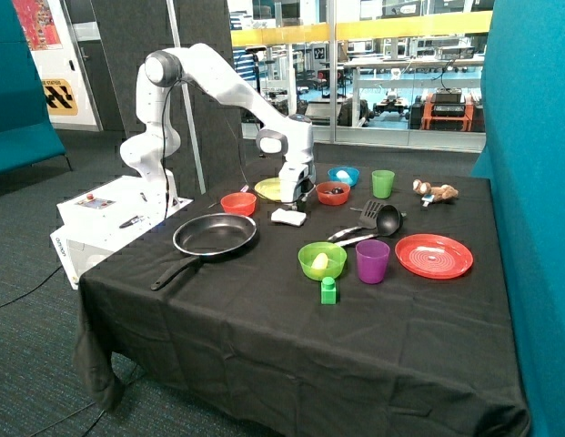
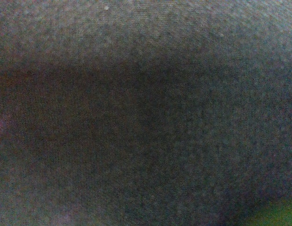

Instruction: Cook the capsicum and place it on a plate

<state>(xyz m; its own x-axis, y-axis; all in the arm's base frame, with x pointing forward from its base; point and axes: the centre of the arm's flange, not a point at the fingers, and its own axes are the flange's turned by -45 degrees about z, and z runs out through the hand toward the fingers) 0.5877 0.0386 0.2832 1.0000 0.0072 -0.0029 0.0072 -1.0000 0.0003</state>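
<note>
Black tablecloth: we hover our gripper, fingers unreadable, beside the flat yellow plate; capsicum unseen.

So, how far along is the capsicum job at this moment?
Nothing looks done: the frying pan is empty, and the visible part of the yellow plate has nothing on it. The gripper hangs low between that plate and the red bowl; I cannot tell whether it holds anything. Picking, cooking and plating remain.

Frying pan near table's front, plate behind it, capsicum perhaps in bowl beside plate.
</note>
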